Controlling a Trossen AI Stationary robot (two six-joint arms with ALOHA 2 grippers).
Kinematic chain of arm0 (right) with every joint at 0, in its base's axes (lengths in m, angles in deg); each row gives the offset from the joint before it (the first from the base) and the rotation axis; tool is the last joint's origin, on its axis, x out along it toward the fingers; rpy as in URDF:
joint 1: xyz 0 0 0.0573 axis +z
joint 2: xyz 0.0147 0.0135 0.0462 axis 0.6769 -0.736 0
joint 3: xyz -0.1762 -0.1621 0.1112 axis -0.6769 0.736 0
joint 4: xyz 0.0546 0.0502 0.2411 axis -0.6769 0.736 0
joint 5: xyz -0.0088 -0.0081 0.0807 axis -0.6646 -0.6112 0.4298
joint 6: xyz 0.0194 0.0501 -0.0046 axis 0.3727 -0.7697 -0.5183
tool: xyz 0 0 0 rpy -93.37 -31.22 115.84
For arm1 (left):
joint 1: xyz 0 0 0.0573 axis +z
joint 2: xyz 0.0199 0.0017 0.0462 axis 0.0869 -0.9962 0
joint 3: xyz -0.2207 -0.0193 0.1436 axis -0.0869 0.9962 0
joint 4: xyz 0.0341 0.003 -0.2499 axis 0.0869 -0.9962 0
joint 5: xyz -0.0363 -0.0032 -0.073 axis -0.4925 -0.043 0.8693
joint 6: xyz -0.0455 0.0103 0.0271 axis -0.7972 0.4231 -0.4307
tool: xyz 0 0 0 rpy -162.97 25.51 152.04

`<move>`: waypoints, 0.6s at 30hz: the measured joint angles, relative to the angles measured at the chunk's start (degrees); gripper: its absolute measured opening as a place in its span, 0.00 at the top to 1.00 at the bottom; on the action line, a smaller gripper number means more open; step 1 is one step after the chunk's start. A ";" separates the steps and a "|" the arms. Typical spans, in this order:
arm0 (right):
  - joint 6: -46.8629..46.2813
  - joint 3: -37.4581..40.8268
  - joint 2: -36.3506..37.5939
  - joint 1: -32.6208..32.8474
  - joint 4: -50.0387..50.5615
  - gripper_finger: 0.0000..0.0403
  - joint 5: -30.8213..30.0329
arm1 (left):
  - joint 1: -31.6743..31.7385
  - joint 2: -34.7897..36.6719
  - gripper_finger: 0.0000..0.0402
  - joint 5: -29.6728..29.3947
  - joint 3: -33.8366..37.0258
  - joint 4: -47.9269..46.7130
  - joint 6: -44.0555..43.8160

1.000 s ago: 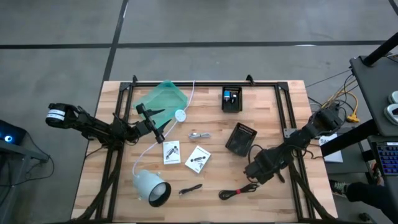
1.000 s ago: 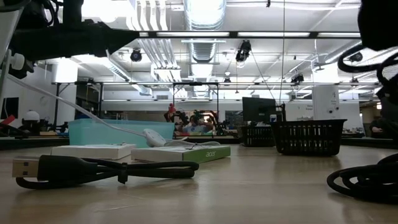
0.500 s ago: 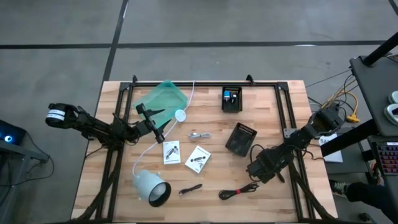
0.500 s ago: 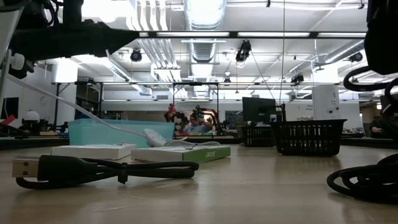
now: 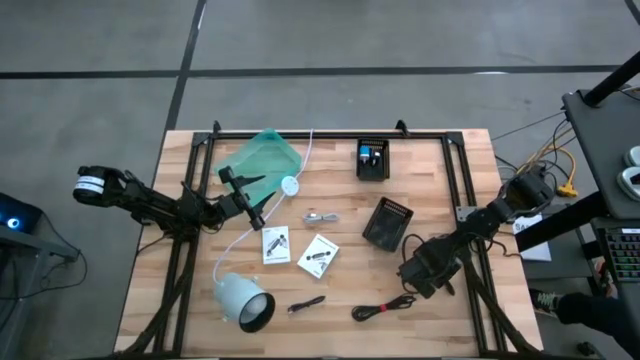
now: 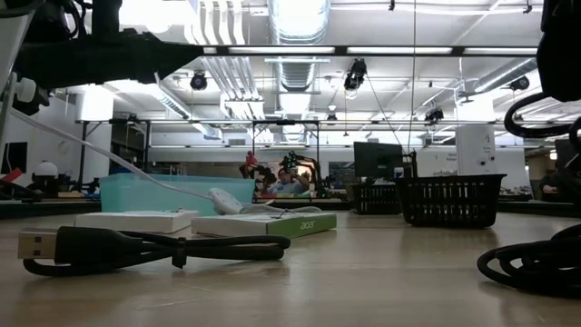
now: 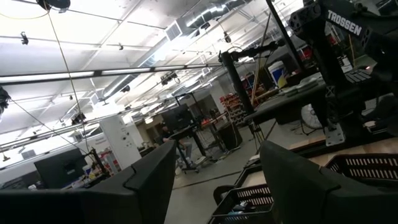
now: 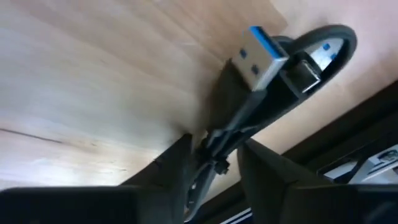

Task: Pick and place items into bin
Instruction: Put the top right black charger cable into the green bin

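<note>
Cable (image 8: 267, 93), black and coiled with a blue USB plug, lies at the lower right of the desk (image 5: 340, 180), in the high view, pinched between the right claw (image 5: 418, 277) fingers. Limp and light, it should be gripped at the bundled coil. Black bin (image 5: 386, 222) sits just above. Left claw (image 5: 238, 190), at left centre, gapes empty.

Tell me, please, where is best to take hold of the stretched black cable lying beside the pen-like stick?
Grip the black cable at its tied middle, coming straight down with fingers across its length. It lies flat and thin on the table, so a side approach finds little. The right hand is nearest.
</note>
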 joint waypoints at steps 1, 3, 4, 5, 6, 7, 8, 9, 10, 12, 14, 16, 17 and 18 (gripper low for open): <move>0.00 0.00 0.03 0.00 -0.06 0.77 -0.05 | 0.01 0.00 0.46 0.00 0.00 -0.02 0.00; 0.27 0.00 0.03 0.00 -0.23 0.85 -0.04 | 0.01 0.00 0.46 0.00 0.00 -0.02 -0.01; 0.55 0.00 0.03 0.00 -0.21 0.89 -0.05 | 0.00 0.00 0.46 0.00 0.00 -0.02 0.00; 0.83 0.00 0.03 0.00 -0.15 0.92 -0.05 | 0.00 0.00 0.46 0.00 0.00 -0.02 0.00; 1.22 0.00 0.07 0.00 -0.06 0.94 -0.03 | 0.00 0.00 0.46 0.00 0.00 -0.02 -0.01; 1.33 0.00 0.07 0.00 -0.02 0.94 -0.05 | 0.02 0.00 0.46 0.00 0.00 -0.02 0.00; 1.41 0.00 0.10 0.00 0.01 0.94 -0.05 | 0.00 -0.01 0.46 0.00 0.00 -0.02 0.00; 1.53 0.00 0.12 0.00 0.05 0.94 -0.05 | 0.00 0.00 0.46 0.00 0.00 -0.02 -0.01; 1.78 0.00 0.14 0.00 0.09 0.94 -0.06 | 0.01 0.00 0.46 0.00 0.00 -0.02 -0.01; 2.65 0.00 0.19 0.00 0.22 0.94 -0.13 | 0.02 0.00 0.46 0.00 0.00 -0.02 0.00; 3.02 0.00 0.35 0.00 0.24 0.94 -0.25 | 0.00 0.00 0.46 0.00 0.00 -0.02 0.00; 3.44 -0.03 0.62 0.00 0.43 0.94 -0.34 | 0.00 0.00 0.46 0.00 0.00 -0.02 0.00; 3.77 -0.22 0.75 0.00 0.84 0.94 -0.55 | 0.02 0.00 0.46 0.00 0.00 -0.02 0.00; 4.09 -0.51 0.88 -0.01 1.22 0.94 -0.71 | 0.00 0.00 0.46 0.00 0.00 -0.02 -0.01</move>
